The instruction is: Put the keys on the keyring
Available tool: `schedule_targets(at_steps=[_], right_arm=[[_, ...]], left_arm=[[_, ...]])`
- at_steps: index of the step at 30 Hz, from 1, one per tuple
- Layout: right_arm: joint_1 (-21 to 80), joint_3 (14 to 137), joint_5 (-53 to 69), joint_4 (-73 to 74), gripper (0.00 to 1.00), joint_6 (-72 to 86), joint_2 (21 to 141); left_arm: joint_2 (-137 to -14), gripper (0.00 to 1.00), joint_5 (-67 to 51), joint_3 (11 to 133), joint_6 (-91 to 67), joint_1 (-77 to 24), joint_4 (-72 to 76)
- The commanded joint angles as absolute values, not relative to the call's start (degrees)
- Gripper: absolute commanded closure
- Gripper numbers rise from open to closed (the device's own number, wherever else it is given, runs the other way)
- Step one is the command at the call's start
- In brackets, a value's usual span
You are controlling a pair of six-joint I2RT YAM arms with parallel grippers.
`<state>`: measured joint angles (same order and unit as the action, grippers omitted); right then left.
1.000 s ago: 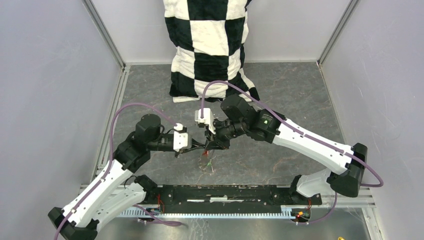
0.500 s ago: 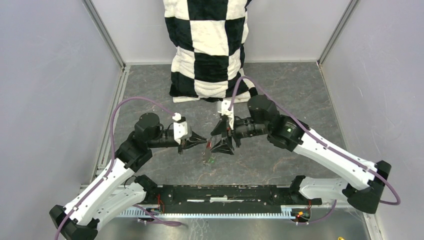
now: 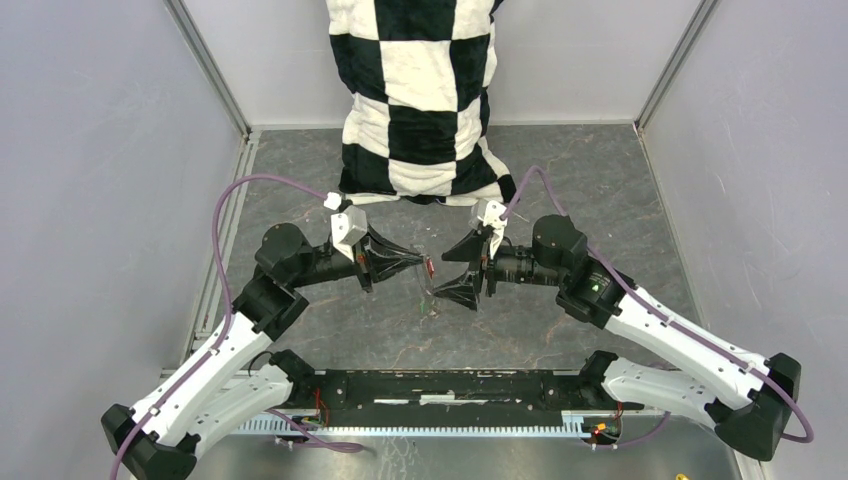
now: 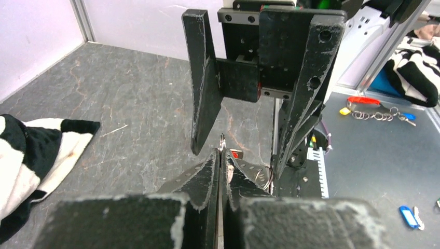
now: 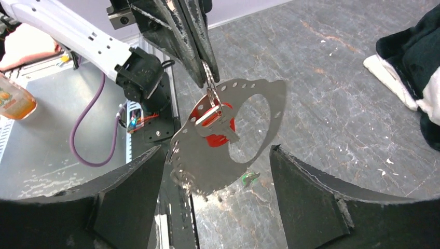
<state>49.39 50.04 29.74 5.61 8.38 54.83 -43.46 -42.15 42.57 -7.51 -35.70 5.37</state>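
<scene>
My left gripper is shut on the top of the silvery keyring and holds it up above the table. In the right wrist view the keyring hangs as a flat-looking oval loop with small holes along its rim. The red-headed key dangles against it from a small link. The green-headed key hangs in the air below. My right gripper faces the left one. It is open, its fingers either side of the hanging keyring without touching it.
A black-and-white checkered cloth lies at the back of the grey table. The black base rail runs along the near edge. Outside the cell sit an orange bottle and a spare bunch of keys.
The right gripper has opened and drawn back to the right. The left gripper has risen and moved away from the near edge with the keyring, the red key hanging from it.
</scene>
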Motion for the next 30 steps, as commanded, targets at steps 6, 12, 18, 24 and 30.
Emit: schedule_targets(at_steps=[6, 12, 18, 24, 30], right_arm=[[49.31, 47.54, 26.06, -10.64, 0.21, 13.40, 54.23], [49.34, 45.72, 27.66, -14.88, 0.24, 15.83, 54.96], [48.28, 47.34, 29.64, -10.34, 0.22, 14.49, 53.07], [45.53, 47.57, 31.35, -11.03, 0.23, 17.08, 51.74], [45.48, 44.01, 33.72, -17.38, 0.23, 21.49, 52.13]], left_arm=[[-42.67, 0.98, -40.82, 43.15, -14.55, -35.33, 13.80], [-41.87, 0.98, -42.46, 42.65, -14.02, -35.34, 13.86], [-40.75, 0.98, -44.78, 42.00, -10.94, -35.33, 13.08], [-40.21, 0.98, -47.66, 41.63, -9.69, -35.38, 12.14], [-39.74, 0.98, -48.30, 42.06, -9.01, -35.33, 11.34]])
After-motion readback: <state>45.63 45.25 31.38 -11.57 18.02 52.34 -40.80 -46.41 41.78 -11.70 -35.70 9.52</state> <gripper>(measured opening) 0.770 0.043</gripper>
